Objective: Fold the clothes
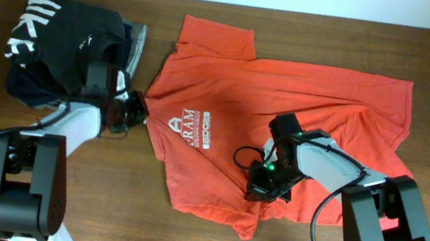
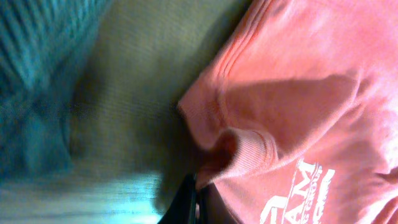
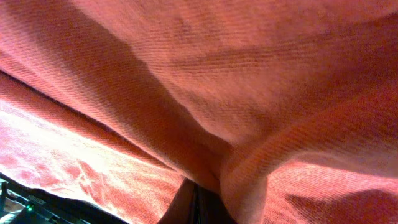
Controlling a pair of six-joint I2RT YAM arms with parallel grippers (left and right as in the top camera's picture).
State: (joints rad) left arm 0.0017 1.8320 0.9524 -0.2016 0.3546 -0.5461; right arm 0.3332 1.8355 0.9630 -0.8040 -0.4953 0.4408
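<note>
The clothes, an orange-red T-shirt (image 1: 306, 96) with white lettering (image 1: 192, 125), lie spread across the wooden table. My left gripper (image 1: 139, 113) sits at the shirt's left edge. In the left wrist view its jaws (image 2: 199, 196) are shut on a ribbed hem of the shirt (image 2: 249, 149), which bunches up just above them. My right gripper (image 1: 261, 185) rests on the lower middle of the shirt. The right wrist view is filled with orange-red cloth (image 3: 217, 62), and a raised fold runs down into the shut jaws (image 3: 196, 202).
A black garment with white letters (image 1: 59, 33) lies at the far left on top of navy and grey folded garments (image 1: 134, 41), just behind my left arm. Bare wooden table (image 1: 178, 237) runs along the front, and its far edge (image 1: 303, 13) is close behind the shirt.
</note>
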